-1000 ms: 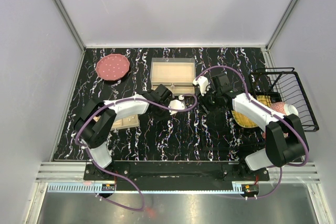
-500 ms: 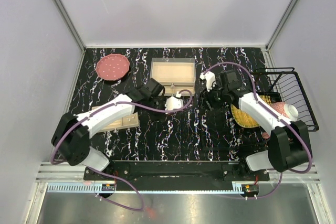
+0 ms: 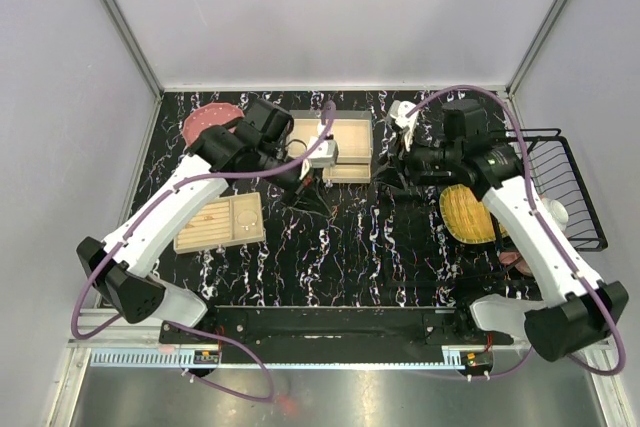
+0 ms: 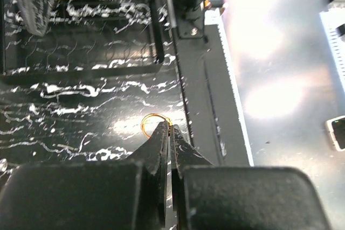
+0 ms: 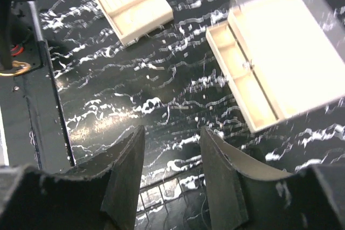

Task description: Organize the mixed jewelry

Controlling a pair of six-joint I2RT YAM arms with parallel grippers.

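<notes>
Your left gripper (image 4: 168,129) is closed tight, its two dark fingers (image 4: 159,149) pressed flat together. A thin gold ring (image 4: 152,124) is pinched at their very tips. The ring stands clear of the black, white-veined table (image 3: 340,247) and shows as a full small hoop against the glare on the surface below. From overhead, your left arm reaches across from the left. Its wrist hangs at the front edge of the large beige tray (image 3: 348,131), so the ring is up in the air by that tray and not in any compartment.

Your right gripper (image 5: 172,133) is about half open. Its curved fingers (image 5: 125,171) stand apart with only bare tabletop and part of a black wire rack showing between them, and it holds nothing. It hovers to the right of the large tray, facing it. The tray's narrow side compartments fill the right of the wrist view.

A small slotted tray (image 3: 220,224) lies flat at the left of the table, well apart from both grippers. A pink plate (image 3: 203,117) sits at the far left corner, partly hidden by your left arm. A yellow round mat (image 3: 464,217) and a black wire basket (image 3: 560,182) are at the right. From overhead, a thin round loop of jewelry can be seen in the small slotted tray.
</notes>
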